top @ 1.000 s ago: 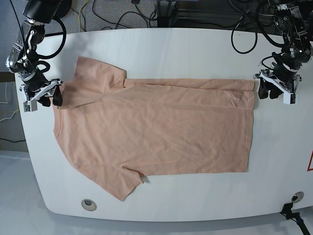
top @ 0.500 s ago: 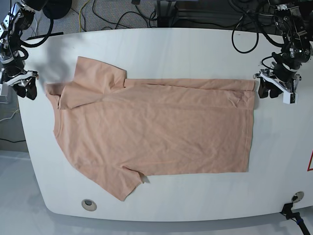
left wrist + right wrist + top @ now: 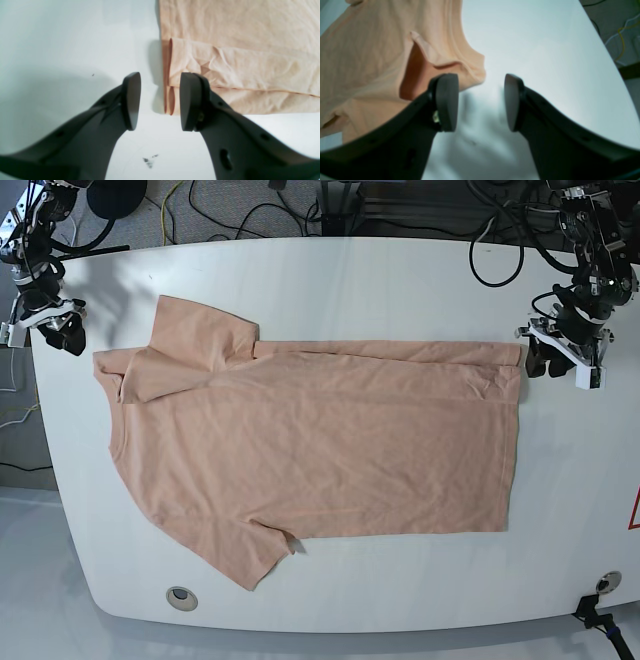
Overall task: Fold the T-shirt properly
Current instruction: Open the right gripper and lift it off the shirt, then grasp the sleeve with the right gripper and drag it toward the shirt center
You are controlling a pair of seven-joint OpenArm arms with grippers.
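Note:
The peach T-shirt [image 3: 320, 450] lies spread on the white table [image 3: 400, 280], its far edge folded over and one sleeve pointing toward the near left. No yellow print shows. My left gripper [image 3: 545, 363] is open at the shirt's far right corner. In the left wrist view the gripper [image 3: 160, 102] is empty, and the folded shirt corner [image 3: 172, 82] lies between the jaws. My right gripper [image 3: 62, 332] is open and empty, left of the shirt's left tip. In the right wrist view the gripper [image 3: 480, 102] hangs over bare table beside the raised shirt edge [image 3: 432, 50].
Black and yellow cables [image 3: 250, 210] lie behind the table's far edge. A round grommet [image 3: 181, 597] sits near the front left edge. A small black fitting [image 3: 603, 584] is at the front right corner. Dark specks [image 3: 148, 161] mark the table.
The right gripper has left the shirt's left edge and moved left and farther back. That edge now lies drawn out to the left. The left gripper has barely moved.

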